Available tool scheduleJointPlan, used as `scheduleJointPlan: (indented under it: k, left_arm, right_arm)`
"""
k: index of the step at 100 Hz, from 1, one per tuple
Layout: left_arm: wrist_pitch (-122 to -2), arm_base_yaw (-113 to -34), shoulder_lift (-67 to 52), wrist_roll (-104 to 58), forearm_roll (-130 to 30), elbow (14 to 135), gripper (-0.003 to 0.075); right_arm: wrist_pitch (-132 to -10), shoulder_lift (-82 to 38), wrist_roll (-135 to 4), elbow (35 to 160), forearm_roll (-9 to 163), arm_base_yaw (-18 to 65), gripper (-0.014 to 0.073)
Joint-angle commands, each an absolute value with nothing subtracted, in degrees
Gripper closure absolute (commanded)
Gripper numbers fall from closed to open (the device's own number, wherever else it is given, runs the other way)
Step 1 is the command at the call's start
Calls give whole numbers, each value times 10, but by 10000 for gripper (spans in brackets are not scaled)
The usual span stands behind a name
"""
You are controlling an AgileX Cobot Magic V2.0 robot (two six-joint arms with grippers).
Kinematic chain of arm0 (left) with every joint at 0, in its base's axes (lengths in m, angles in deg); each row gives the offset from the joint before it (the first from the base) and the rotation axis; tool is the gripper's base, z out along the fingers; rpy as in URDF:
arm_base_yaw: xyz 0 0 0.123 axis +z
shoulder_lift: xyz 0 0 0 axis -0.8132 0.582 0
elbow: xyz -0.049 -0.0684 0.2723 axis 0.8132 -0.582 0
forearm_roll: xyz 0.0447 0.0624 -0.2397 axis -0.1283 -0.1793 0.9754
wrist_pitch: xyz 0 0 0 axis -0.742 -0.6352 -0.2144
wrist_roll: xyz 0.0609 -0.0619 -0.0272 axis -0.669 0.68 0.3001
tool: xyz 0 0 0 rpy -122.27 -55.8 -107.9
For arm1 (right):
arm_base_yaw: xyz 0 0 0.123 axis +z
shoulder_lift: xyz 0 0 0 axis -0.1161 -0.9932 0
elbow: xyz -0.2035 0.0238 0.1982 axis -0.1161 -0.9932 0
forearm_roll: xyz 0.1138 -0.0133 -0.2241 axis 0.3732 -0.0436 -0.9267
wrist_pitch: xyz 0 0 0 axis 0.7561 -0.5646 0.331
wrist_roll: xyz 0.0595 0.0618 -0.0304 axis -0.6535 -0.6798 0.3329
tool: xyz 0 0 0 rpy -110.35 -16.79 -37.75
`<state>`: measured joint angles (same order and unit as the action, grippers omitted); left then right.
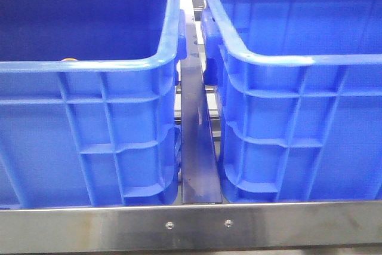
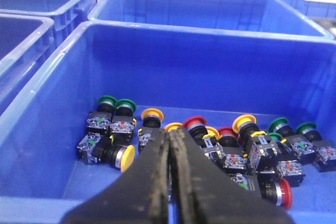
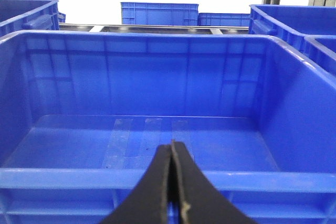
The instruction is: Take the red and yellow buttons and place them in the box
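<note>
Even, bright indoor light; soft shadows only. Sky-white background blown out beyond the right gripper (image 3: 171, 182) and left gripper (image 2: 169, 182). Fingers themselves blurred, too close for focus. Front view soft, slightly hazy; glare streak on crate rim (image 1: 280, 59) and steel rail (image 1: 191, 225).

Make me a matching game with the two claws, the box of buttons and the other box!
Things:
1. left gripper
2. right gripper
3. crate of buttons
4. crate under the right gripper

States:
A. nothing inside
B. jaws shut, above the buttons
C. holds red, yellow and green caps
D. jaws shut, above a bare floor

Pairs: 1-B, 2-D, 3-C, 4-A
</note>
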<state>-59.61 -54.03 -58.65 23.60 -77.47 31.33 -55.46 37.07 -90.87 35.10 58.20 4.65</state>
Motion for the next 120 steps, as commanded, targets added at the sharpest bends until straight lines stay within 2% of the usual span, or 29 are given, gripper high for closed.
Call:
scheduleJointPlan:
  k: [1,48,53,60,66,67,72,80,90,120]
  left_arm:
    - [-629,-543,-538,241,-769,361,741]
    - [-476,-543,-261,241,-769,533,729]
    - [-467,-543,-230,241,-769,549,695]
    - [-455,-543,-194,241,-769,571,599]
    - [-451,-543,-168,241,-769,590,465]
    - [-451,-543,-165,241,-769,591,465]
    - [-442,-543,-144,241,-769,605,360]
    - [-423,-543,-109,241,-760,630,244]
    - [-393,-543,-69,241,-744,663,192]
    - [-327,-607,59,241,-724,766,195]
  right_arm:
    - [-510,380,-912,348,575,43,662]
    - [-510,380,-912,348,575,43,662]
    - [-510,380,-912,348,575,43,662]
    - [-510,380,-912,348,575,43,662]
    - [-510,380,-912,348,575,43,662]
    - [-510,380,-912,348,575,43,662]
    - [-510,380,-912,348,575,43,662]
    - [-510,380,-912,348,575,43,662]
    - [-510,380,-912,348,575,43,662]
    - [-510,380,-912,348,575,43,662]
